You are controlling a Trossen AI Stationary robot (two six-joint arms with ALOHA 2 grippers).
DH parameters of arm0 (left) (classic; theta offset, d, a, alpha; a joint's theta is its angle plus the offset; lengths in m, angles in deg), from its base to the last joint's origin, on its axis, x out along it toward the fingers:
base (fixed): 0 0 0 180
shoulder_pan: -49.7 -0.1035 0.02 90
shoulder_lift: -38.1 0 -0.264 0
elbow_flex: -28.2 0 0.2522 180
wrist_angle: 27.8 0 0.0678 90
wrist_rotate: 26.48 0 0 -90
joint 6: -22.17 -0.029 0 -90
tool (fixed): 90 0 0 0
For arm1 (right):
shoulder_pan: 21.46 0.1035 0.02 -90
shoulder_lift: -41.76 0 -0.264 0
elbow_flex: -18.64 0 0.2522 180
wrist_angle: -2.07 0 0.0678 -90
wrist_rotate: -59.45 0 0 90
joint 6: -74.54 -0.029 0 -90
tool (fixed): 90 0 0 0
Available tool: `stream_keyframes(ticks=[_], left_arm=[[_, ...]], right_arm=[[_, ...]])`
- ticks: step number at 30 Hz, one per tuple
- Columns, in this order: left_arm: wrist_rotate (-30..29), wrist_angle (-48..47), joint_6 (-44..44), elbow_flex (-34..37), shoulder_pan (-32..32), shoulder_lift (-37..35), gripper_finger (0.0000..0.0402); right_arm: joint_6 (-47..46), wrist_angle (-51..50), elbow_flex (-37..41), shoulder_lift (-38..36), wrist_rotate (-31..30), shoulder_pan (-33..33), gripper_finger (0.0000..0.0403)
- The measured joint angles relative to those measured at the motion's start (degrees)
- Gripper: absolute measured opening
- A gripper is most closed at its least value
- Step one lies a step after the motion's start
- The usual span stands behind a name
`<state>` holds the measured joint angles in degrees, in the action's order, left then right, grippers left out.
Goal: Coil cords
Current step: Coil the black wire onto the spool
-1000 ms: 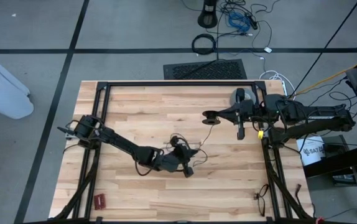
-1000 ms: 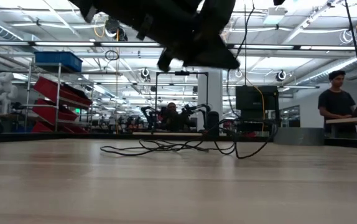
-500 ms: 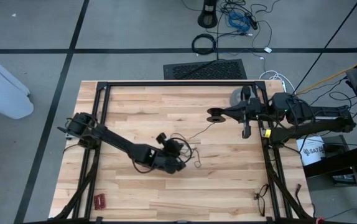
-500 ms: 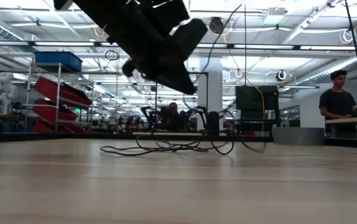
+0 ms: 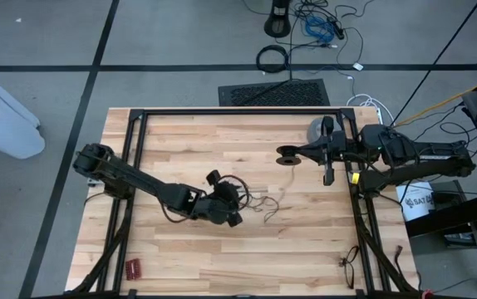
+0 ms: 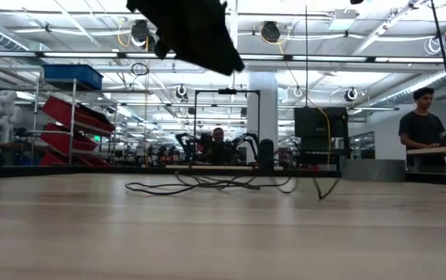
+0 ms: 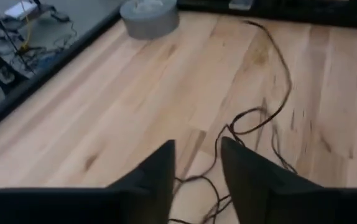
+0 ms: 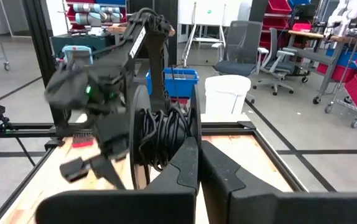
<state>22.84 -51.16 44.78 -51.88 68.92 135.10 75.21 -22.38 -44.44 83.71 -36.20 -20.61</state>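
The thin black cord [image 5: 248, 193] lies in a loose tangle on the wooden table's middle [image 6: 215, 185]. A strand of it [image 7: 279, 81] runs toward a black spool [image 5: 286, 156] with cord wound on it [image 8: 160, 140]. My left gripper [image 5: 234, 212] hangs open above the tangle's left side, high over the table [image 6: 227, 62]. Cord shows on the table past its fingers [image 7: 197, 165]. My right gripper [image 5: 298, 154] is shut at the spool, held level above the table's far right. My right gripper [image 8: 197, 165] reaches the spool level from the table's right side. The spool stands on edge in front of the shut fingers, clear of the table. The fingers themselves hide which part of the spool they have.
A grey tape roll [image 5: 319, 129] [image 7: 148, 14] sits on the table behind the spool. Black frame rails [image 5: 230, 111] run along the table's far and side edges. A small red object [image 5: 132, 267] lies near the front left corner. A person [image 6: 421, 124] stands beyond the table.
My left gripper has risen and drawn back toward the table's left, away from the tangle. The strand that rose off the table toward the spool still runs up to it.
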Motion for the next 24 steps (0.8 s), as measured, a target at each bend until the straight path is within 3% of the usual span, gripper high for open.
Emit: stream_keyframes(ticks=[4, 7, 12, 17, 24], left_arm=[[-0.1, 0.5, -3.8, 0.0, -0.8, -2.9, 0.0189], [-0.3, 6.4, -7.6, 0.0, -1.4, -4.2, 0.0206], [0.3, 24.1, -16.2, -0.2, -2.9, -3.3, 0.021], [7.5, 33.0, -21.0, -0.1, -5.4, 0.5, 0.021], [12.3, 44.8, -22.3, 0.0, -8.2, 7.9, 0.021]], right_arm=[[-0.1, -0.3, 0.0, 0.0, 0.0, 0.0, 0.0], [-0.1, -0.3, 0.0, 0.0, -0.1, 0.0, 0.0], [-0.5, -0.3, 0.0, 0.1, -0.2, 0.0, 0.0], [-0.4, -0.3, 0.0, 0.1, -0.2, 0.0, 0.0], [1.1, -0.3, 0.0, 0.1, -0.2, 0.0, 0.0]])
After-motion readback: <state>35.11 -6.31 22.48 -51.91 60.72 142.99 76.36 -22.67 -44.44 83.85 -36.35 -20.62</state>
